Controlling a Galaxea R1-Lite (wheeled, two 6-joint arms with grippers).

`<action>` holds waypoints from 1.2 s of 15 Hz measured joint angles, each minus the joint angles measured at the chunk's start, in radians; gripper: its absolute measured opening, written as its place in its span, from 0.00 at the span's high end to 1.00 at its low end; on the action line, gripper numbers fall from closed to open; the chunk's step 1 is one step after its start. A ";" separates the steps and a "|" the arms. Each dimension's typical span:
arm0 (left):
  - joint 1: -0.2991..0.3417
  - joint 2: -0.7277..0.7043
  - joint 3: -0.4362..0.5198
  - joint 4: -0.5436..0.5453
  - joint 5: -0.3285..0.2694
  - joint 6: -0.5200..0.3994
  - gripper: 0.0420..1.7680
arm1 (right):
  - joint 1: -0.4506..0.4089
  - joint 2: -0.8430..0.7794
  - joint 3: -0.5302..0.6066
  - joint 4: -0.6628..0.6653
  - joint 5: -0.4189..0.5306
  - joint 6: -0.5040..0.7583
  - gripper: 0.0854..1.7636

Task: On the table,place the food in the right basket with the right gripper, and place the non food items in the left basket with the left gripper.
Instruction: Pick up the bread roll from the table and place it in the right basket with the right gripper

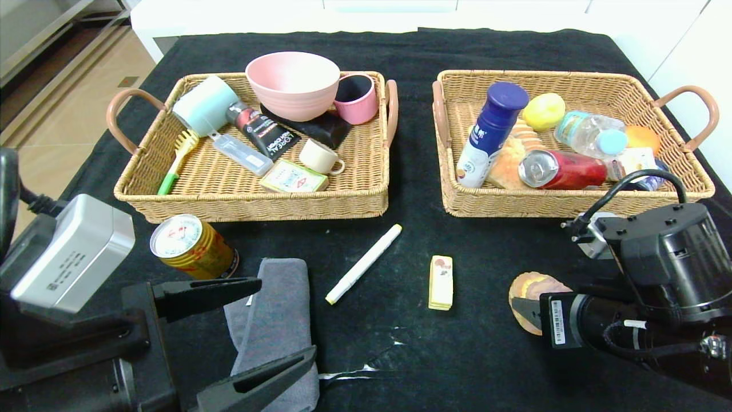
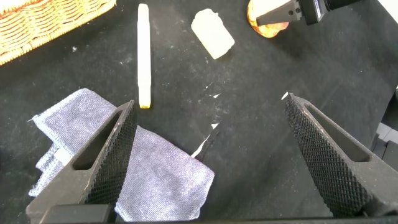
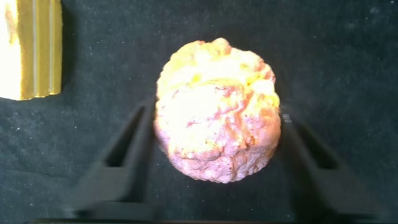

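Note:
A round browned bun lies on the black cloth at the front right. My right gripper reaches around it, a finger on each side but not yet pressed against it, with the bun resting on the table. My left gripper is open and empty, hovering over the grey towel at the front left; in the left wrist view the towel lies under one finger. A white marker, a yellow packet and a gold can lie loose on the table.
The left basket holds a pink bowl, cups, a tube, a brush and a small box. The right basket holds bottles, a red can, a lemon and bread. Both stand behind the loose items.

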 joint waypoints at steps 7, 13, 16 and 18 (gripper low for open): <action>0.000 -0.002 0.000 0.001 0.000 0.000 0.03 | -0.002 0.016 0.005 -0.003 -0.001 0.000 0.50; 0.000 -0.002 0.001 0.003 0.000 0.005 0.03 | -0.008 0.013 0.007 -0.001 -0.002 0.000 0.52; 0.000 -0.003 0.001 0.003 0.000 0.006 0.03 | -0.009 0.002 0.007 0.004 -0.030 -0.001 0.52; 0.000 -0.002 0.003 0.003 0.000 0.006 0.03 | -0.009 -0.017 0.003 0.004 -0.034 -0.006 0.52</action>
